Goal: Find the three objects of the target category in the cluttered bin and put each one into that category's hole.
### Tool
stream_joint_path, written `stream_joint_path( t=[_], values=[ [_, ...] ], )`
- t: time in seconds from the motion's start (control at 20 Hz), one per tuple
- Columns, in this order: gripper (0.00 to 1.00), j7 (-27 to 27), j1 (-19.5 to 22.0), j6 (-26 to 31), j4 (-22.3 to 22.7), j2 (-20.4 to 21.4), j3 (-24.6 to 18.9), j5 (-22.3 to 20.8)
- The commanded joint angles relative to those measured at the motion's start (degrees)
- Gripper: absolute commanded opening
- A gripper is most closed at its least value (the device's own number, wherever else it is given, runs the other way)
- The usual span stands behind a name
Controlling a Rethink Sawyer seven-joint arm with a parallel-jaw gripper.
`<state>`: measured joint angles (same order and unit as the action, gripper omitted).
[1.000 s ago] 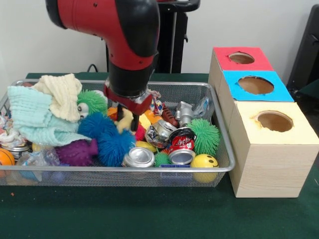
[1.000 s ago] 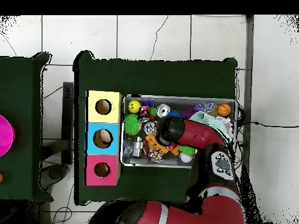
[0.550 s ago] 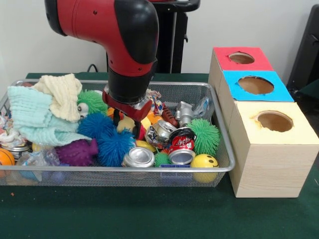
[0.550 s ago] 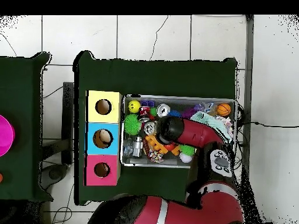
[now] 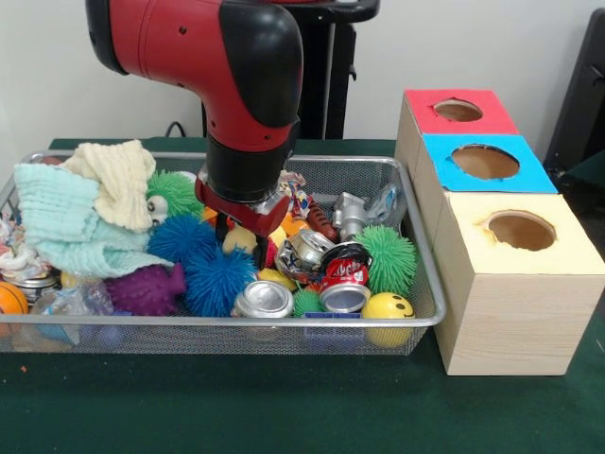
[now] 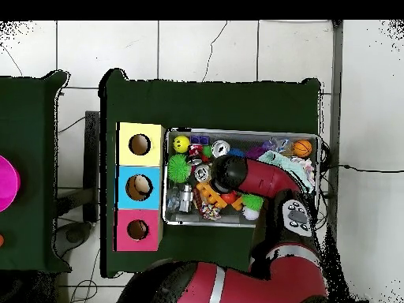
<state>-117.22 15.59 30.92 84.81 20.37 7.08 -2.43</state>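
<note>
A red and black arm [image 5: 232,85] comes down from the top of the frame into the middle of a wire bin [image 5: 416,317] heaped with toys, cans and cloths. Its jaws [image 5: 240,239] stand parted with the black tips straddling a yellow toy [image 5: 238,240] sunk among the clutter; whether they actually grip it cannot be told from here. The target category goes unnamed, so the yellow toy is only a likely candidate, judging by where the tips sit. Blue spiky balls [image 5: 216,274] press in from the lower left of the jaws, while crushed cans [image 5: 305,252] crowd in from the right, leaving little room around the pick. At the right of the frame, just beside the bin on the green worktop [image 5: 284,407], a wooden box presents three holes for sorting: red-topped [image 5: 458,111], blue-topped [image 5: 485,161] and yellow-topped [image 5: 521,230]. In the overhead view the arm hides the pick point altogether.
</note>
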Motion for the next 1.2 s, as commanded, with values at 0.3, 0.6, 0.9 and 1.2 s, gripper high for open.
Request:
stream_joint_path(
  t=[0.3,0.6,0.9,1.2],
  values=[
    [1.00,-2.3,1.7,2.7,-0.5,-2.7,-6.0,0.9],
    [0.00,-2.2,1.9,3.8,-0.9,-2.9,-6.1,1.0],
    [0.00,-2.1,1.9,3.0,-0.7,-2.9,-6.1,0.5],
    [0.00,-2.0,1.1,3.8,-1.0,-2.1,-5.5,0.0]
  ],
)
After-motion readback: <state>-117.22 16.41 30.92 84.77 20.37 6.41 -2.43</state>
